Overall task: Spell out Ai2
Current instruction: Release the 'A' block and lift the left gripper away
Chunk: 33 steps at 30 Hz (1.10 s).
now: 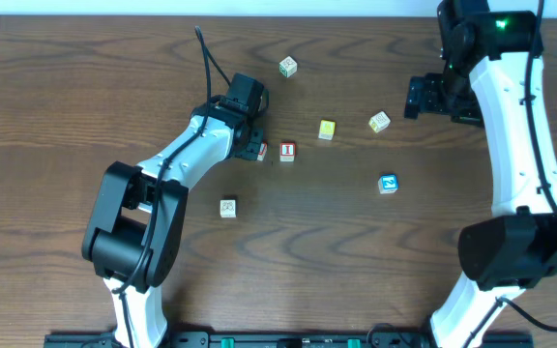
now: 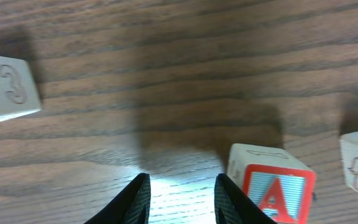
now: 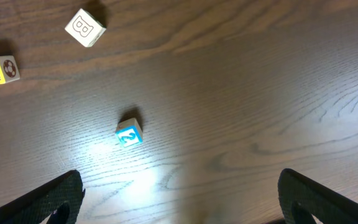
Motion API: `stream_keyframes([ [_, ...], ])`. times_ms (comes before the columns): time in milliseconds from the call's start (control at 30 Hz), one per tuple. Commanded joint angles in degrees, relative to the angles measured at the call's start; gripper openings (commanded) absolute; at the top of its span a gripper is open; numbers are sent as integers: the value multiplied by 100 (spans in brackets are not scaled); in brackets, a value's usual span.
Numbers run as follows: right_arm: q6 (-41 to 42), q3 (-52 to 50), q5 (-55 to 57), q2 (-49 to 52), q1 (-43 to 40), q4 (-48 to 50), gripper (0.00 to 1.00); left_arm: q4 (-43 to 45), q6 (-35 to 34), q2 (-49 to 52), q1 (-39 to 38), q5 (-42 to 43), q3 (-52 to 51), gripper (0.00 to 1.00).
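**Q:** Where was the overhead camera mounted?

**A:** Above the surface, facing down at a slant. It stood far enough off to take in the left arm and the right arm.

**Q:** And the wrist cameras?

**A:** The left unit sat very near the surface, looking past the left end effector at the "A" block. The right unit sat higher, looking down past the right end effector. It showed the blue "2" block, which the overhead view shared.
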Motion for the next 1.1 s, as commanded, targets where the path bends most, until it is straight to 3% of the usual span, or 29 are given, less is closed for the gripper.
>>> stream_keyframes([
  [0, -39, 46, 81, -63, -39, -4, 99, 7, -195, 94, 13, 334, -20, 35],
  [1067, -39, 46, 79, -66, -39, 17, 99, -116, -802, 94, 2, 837, -20, 38],
])
